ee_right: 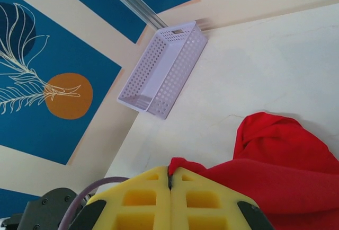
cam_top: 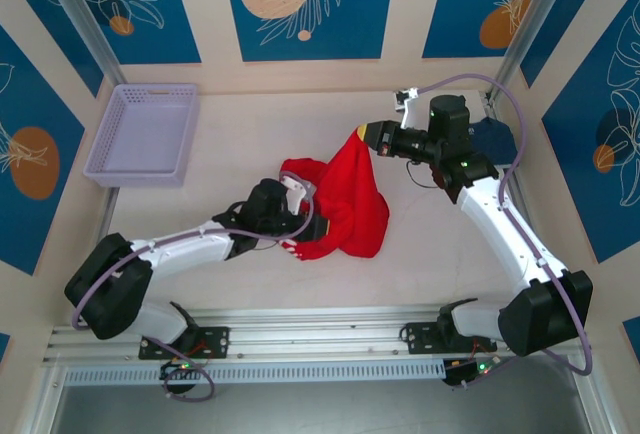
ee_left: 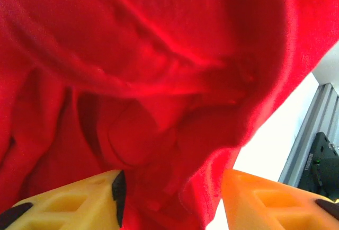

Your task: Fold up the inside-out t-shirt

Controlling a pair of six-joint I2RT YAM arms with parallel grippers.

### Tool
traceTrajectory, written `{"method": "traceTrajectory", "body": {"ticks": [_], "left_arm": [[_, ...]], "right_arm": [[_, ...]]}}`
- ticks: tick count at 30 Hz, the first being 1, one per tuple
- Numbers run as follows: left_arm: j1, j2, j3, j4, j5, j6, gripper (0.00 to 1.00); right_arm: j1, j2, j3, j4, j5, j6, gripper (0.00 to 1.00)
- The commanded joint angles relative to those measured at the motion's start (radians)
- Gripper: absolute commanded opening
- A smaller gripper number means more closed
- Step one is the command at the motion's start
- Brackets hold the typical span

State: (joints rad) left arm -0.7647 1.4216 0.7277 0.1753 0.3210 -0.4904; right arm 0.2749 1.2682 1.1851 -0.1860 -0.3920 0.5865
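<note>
The inside-out t-shirt [cam_top: 345,199] is bright red and hangs in a bunched cone, its lower part resting on the table. My right gripper [cam_top: 366,135] holds its top edge up, and in the right wrist view the yellow jaws of the right gripper [ee_right: 170,176] are pressed together on a red corner of the t-shirt [ee_right: 286,171]. My left gripper [cam_top: 297,228] is low at the shirt's near-left folds. Seen from the left wrist, the left gripper [ee_left: 172,201] has its jaws apart with a hanging fold of the t-shirt [ee_left: 159,71] between them, not pinched.
A lavender plastic basket [cam_top: 145,134] stands at the back left of the table, also seen from the right wrist as the basket [ee_right: 164,71]. A navy blue garment [cam_top: 497,140] lies behind the right arm. A metal rail [cam_top: 320,329] runs along the near edge.
</note>
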Motion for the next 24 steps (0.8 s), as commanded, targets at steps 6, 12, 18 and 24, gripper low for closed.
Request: {"method": "traceTrajectory", "body": {"ticks": [6, 12, 18, 24], "left_arm": [[-0.018, 0.014, 0.047, 0.068, -0.004, 0.02, 0.24], [-0.012, -0.021, 0.087, 0.022, 0.0, 0.065, 0.0], [0.012, -0.287, 0.144, -0.072, 0.041, 0.087, 0.0], [0.063, -0.375, 0.3, -0.179, -0.045, 0.092, 0.0]], "right_arm": [[-0.003, 0.007, 0.012, 0.013, 0.001, -0.007, 0.0], [-0.014, -0.001, 0.003, 0.006, 0.011, -0.015, 0.0], [-0.003, 0.017, 0.064, -0.155, 0.169, -0.147, 0.0], [0.038, 0.069, 0.056, -0.201, 0.321, -0.221, 0.0]]}}
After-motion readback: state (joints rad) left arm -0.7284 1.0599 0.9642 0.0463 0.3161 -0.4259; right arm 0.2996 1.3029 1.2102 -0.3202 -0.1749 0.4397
